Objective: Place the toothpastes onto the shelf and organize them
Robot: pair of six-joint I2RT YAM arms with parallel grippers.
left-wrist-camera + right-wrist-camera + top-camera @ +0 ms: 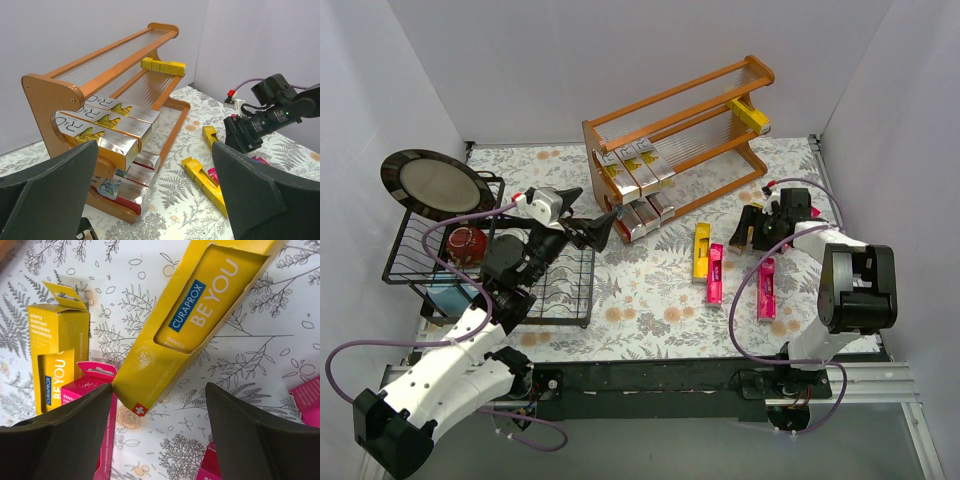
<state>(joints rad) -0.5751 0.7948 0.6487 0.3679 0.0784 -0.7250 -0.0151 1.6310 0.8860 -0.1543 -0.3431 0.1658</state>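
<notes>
Spread wide, the right gripper (159, 390) frames the lower end of a tilted yellow toothpaste (200, 315); whether either finger touches it, I cannot tell. Another yellow carton (52, 355) and a magenta one (92, 400) lie flat just beyond one finger. Also spread and empty, the left gripper (154, 150) faces the shelf (47, 95), whose silver cartons (115, 130) sit just ahead.

On my overhead feed the wooden shelf (680, 92) stands slanted by the far edge of the counter (650, 312), with silver boxes (635, 165) packed at its left end and a yellow box (750, 116) at its right end. Mid-counter, a second yellow box (701, 251) and a pink box (715, 274) lie side by side. Another pink box (766, 288) lies nearer the right edge. The left gripper (595, 210) hovers, fingers spread, beside the shelf's left end, and the right gripper (750, 228) sits low near its right foot.
</notes>
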